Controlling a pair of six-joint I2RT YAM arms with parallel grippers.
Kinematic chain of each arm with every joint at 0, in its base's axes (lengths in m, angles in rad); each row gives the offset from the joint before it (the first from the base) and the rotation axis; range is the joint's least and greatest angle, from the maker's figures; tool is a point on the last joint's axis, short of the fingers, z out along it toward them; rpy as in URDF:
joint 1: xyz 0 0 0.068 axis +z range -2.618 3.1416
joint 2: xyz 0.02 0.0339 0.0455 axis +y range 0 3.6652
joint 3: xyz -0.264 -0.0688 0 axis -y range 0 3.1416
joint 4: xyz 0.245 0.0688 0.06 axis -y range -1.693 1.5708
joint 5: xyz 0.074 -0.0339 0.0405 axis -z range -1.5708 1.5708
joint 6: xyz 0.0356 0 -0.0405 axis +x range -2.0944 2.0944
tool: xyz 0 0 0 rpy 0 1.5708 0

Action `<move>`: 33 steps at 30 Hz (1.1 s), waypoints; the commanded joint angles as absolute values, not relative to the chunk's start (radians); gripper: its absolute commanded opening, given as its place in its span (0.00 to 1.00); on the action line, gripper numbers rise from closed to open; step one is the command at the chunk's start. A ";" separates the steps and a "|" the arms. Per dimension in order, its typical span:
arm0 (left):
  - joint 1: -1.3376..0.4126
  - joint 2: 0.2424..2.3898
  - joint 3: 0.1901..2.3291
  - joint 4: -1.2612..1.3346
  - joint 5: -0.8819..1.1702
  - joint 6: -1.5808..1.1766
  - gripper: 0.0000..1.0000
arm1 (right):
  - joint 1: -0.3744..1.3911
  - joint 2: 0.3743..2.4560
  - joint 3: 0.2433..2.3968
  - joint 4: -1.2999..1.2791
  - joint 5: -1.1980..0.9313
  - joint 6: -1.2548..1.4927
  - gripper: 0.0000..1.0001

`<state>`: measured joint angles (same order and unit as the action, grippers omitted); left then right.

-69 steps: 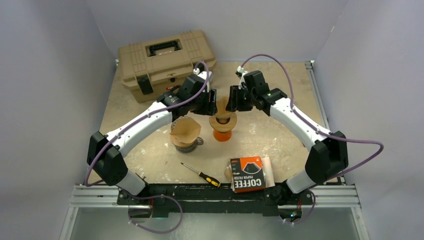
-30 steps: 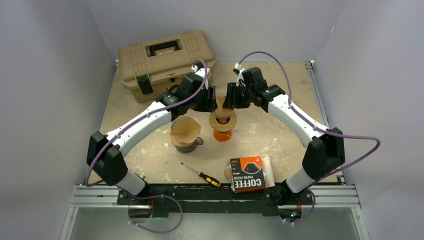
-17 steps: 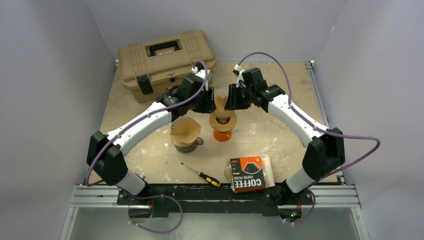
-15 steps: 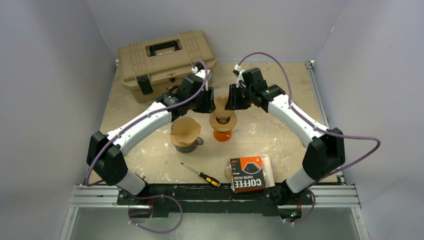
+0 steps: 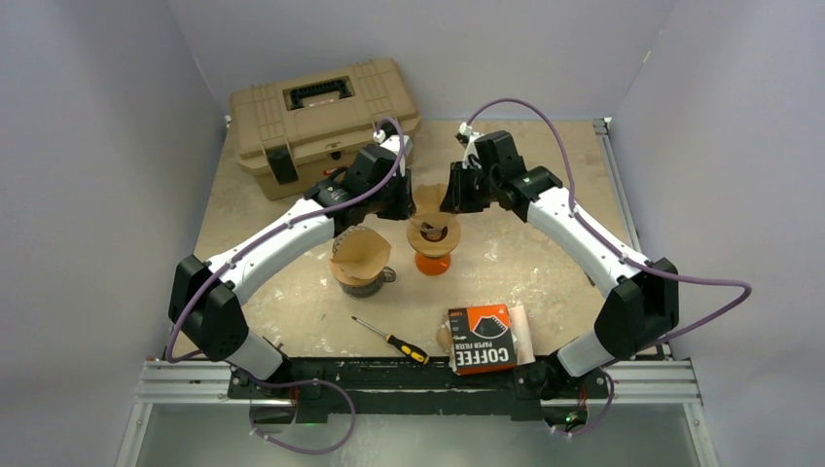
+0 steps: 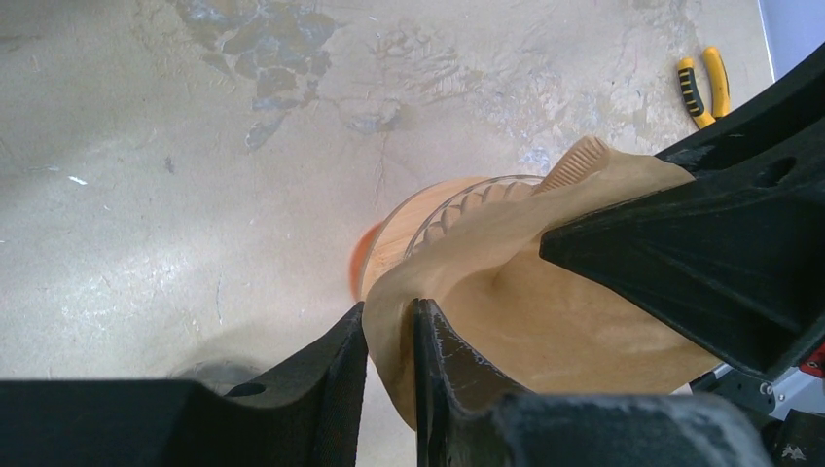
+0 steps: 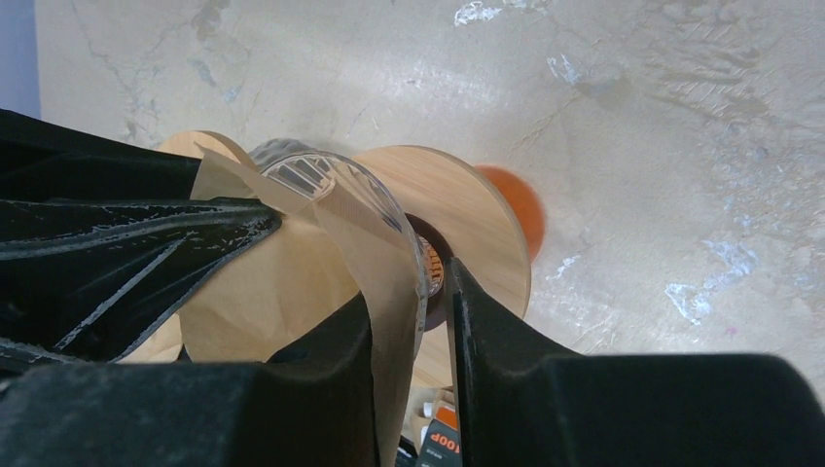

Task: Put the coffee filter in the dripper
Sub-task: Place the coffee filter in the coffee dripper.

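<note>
The dripper [image 5: 432, 239] is a glass cone with a wooden collar on an orange foot, standing mid-table. The brown paper coffee filter [image 5: 426, 206] sits in its mouth, spread between both grippers. My left gripper [image 5: 406, 201] is at its left side. In the left wrist view its jaws pinch the filter [image 6: 506, 302] at the near edge, above the glass rim [image 6: 465, 202]. My right gripper [image 5: 453, 199] is at the right side. In the right wrist view its jaws are still part open around the edge of the filter [image 7: 384, 263] beside the dripper rim [image 7: 302, 170].
A tan toolbox [image 5: 321, 112] stands at the back left. A dark cup holding another paper filter [image 5: 361, 258] sits just left of the dripper. A yellow-handled screwdriver [image 5: 392, 340] and a coffee filter pack [image 5: 482, 338] lie near the front edge.
Both grippers' jaws have narrowed onto the filter's edges. The right arm's elbow has swung slightly outward. The dripper has stayed in place.
</note>
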<state>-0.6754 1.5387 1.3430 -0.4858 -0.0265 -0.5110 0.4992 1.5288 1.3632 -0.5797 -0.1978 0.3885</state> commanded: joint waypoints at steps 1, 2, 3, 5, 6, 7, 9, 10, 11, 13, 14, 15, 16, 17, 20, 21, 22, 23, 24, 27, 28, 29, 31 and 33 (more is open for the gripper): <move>-0.667 1.518 1.336 -0.498 -0.063 -0.482 0.21 | 0.497 1.487 1.359 -0.607 -0.171 0.382 0.25; -0.666 1.516 1.336 -0.496 -0.061 -0.483 0.21 | 0.497 1.487 1.359 -0.607 -0.174 0.382 0.24; -0.666 1.513 1.336 -0.495 -0.056 -0.484 0.21 | 0.497 1.487 1.359 -0.608 -0.178 0.382 0.24; -0.666 1.506 1.336 -0.488 -0.047 -0.487 0.21 | 0.497 1.483 1.358 -0.608 -0.181 0.382 0.25; -0.666 1.502 1.336 -0.486 -0.044 -0.490 0.22 | 0.497 1.480 1.357 -0.607 -0.182 0.383 0.26; -0.666 1.497 1.336 -0.484 -0.042 -0.491 0.23 | 0.497 1.477 1.358 -0.605 -0.183 0.385 0.28; -0.667 1.487 1.338 -0.475 -0.034 -0.494 0.26 | 0.497 1.470 1.359 -0.598 -0.186 0.389 0.31; -0.667 1.483 1.339 -0.472 -0.029 -0.495 0.27 | 0.497 1.466 1.361 -0.594 -0.188 0.390 0.34; -0.667 1.479 1.340 -0.469 -0.024 -0.495 0.29 | 0.497 1.464 1.363 -0.592 -0.189 0.391 0.38; -0.667 1.473 1.342 -0.465 -0.015 -0.498 0.33 | 0.497 1.465 1.369 -0.587 -0.191 0.392 0.44; -0.667 1.469 1.342 -0.465 -0.012 -0.500 0.35 | 0.497 1.466 1.370 -0.585 -0.193 0.393 0.46; -0.666 1.467 1.343 -0.463 -0.010 -0.502 0.38 | 0.497 1.467 1.371 -0.582 -0.195 0.393 0.48; -0.667 1.466 1.342 -0.462 -0.009 -0.502 0.40 | 0.497 1.469 1.372 -0.579 -0.196 0.393 0.50; -0.666 1.465 1.342 -0.461 -0.009 -0.502 0.43 | 0.497 1.471 1.372 -0.575 -0.196 0.393 0.52; -0.667 1.466 1.341 -0.459 -0.008 -0.502 0.51 | 0.497 1.478 1.374 -0.562 -0.199 0.393 0.58; -0.667 1.468 1.340 -0.458 -0.008 -0.502 0.53 | 0.497 1.481 1.374 -0.558 -0.199 0.393 0.60; -0.667 1.470 1.339 -0.456 -0.008 -0.502 0.55 | 0.497 1.484 1.376 -0.555 -0.199 0.392 0.61; -0.666 1.474 1.339 -0.456 -0.007 -0.502 0.56 | 0.497 1.489 1.377 -0.551 -0.199 0.391 0.63; -0.667 1.478 1.339 -0.455 -0.006 -0.502 0.57 | 0.497 1.493 1.378 -0.548 -0.198 0.391 0.64; -0.667 1.491 1.337 -0.454 -0.005 -0.500 0.57 | 0.496 1.510 1.387 -0.550 -0.188 0.386 0.66; -0.667 1.495 1.336 -0.453 -0.006 -0.500 0.56 | 0.497 1.515 1.391 -0.552 -0.177 0.383 0.67; -0.667 1.499 1.335 -0.454 -0.007 -0.500 0.54 | 0.497 1.523 1.395 -0.553 -0.162 0.379 0.67; -0.667 1.501 1.330 -0.452 -0.009 -0.500 0.52 | 0.497 1.530 1.396 -0.542 -0.138 0.367 0.68; -0.667 1.504 1.325 -0.446 -0.010 -0.500 0.48 | 0.497 1.535 1.393 -0.538 -0.144 0.364 0.67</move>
